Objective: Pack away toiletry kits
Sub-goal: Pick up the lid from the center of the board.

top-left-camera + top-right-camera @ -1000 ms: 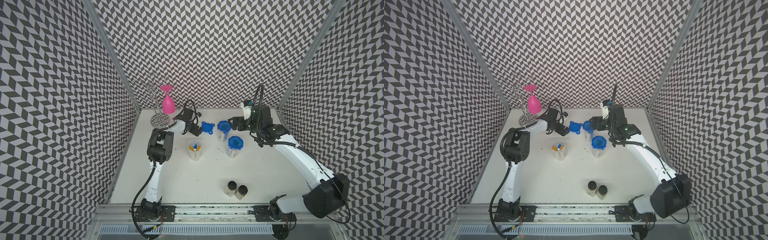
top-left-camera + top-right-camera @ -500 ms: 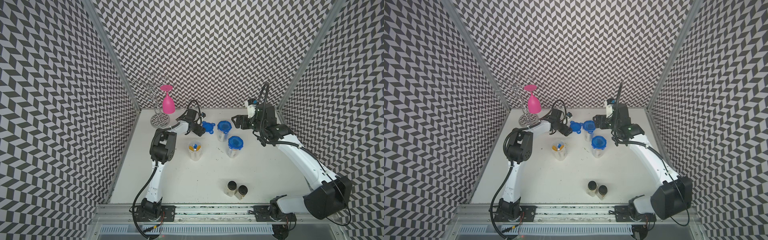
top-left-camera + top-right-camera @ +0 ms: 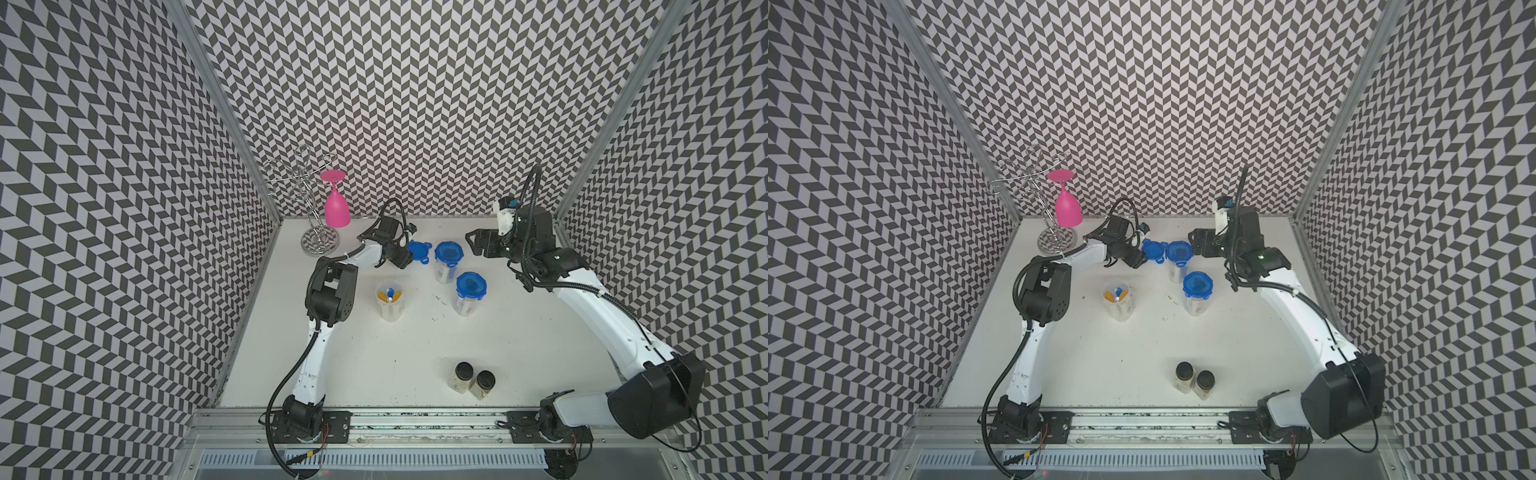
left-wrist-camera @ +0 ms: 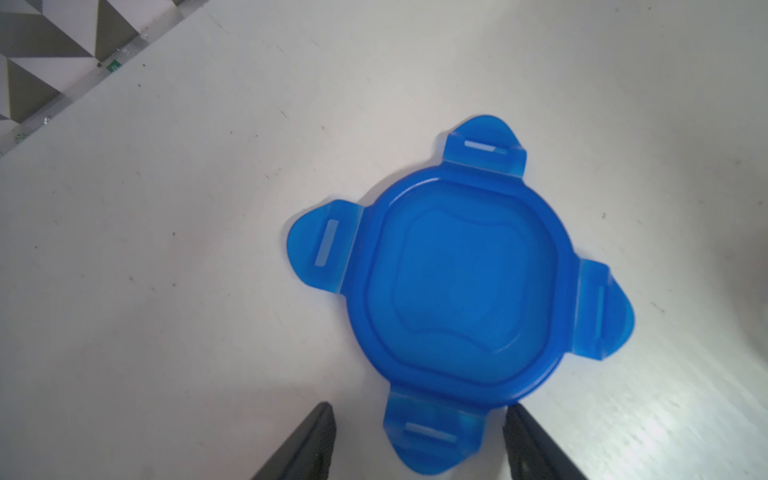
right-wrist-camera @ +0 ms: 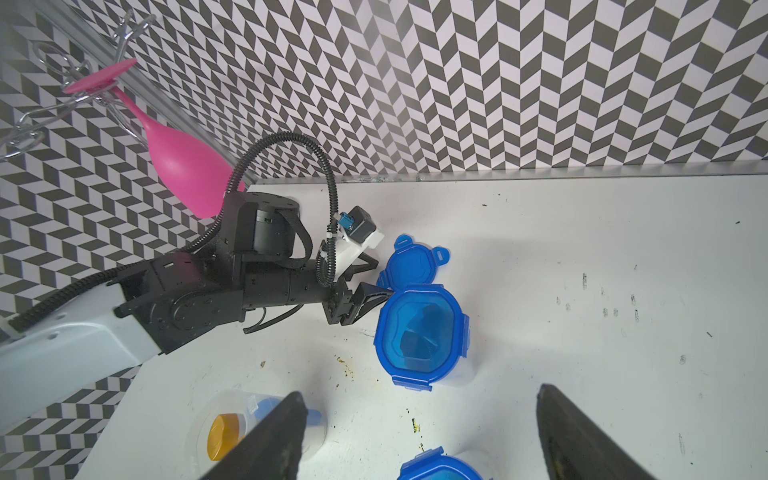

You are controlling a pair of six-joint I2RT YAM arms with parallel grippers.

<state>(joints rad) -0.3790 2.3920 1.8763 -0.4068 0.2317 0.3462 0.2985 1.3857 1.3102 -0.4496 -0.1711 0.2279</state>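
A loose blue four-tab lid [image 3: 418, 250] [image 4: 461, 291] lies flat on the white table. My left gripper [image 3: 405, 259] [image 4: 419, 411] is low beside it, open. Its fingers stand on either side of one lid tab with a gap on each side. Two clear tubs with blue lids on, one [image 3: 448, 251] [image 5: 422, 336] beside the loose lid and one [image 3: 471, 286] nearer, stand upright. An open tub [image 3: 389, 301] [image 5: 257, 428] holds a gold-capped bottle [image 5: 224, 436] and a blue toothbrush. My right gripper [image 3: 473, 245] [image 5: 419, 399] hovers open to the right of the tubs, holding nothing.
Two black-capped jars [image 3: 462, 376] [image 3: 482, 384] stand near the front edge. A pink wine glass [image 3: 336, 205] hangs upside down on a wire rack [image 3: 318, 241] in the back left corner. Patterned walls close three sides.
My left gripper slid toward the loose lid and its jaws narrowed around one tab. My right gripper drew back slightly to the right, away from the tub.
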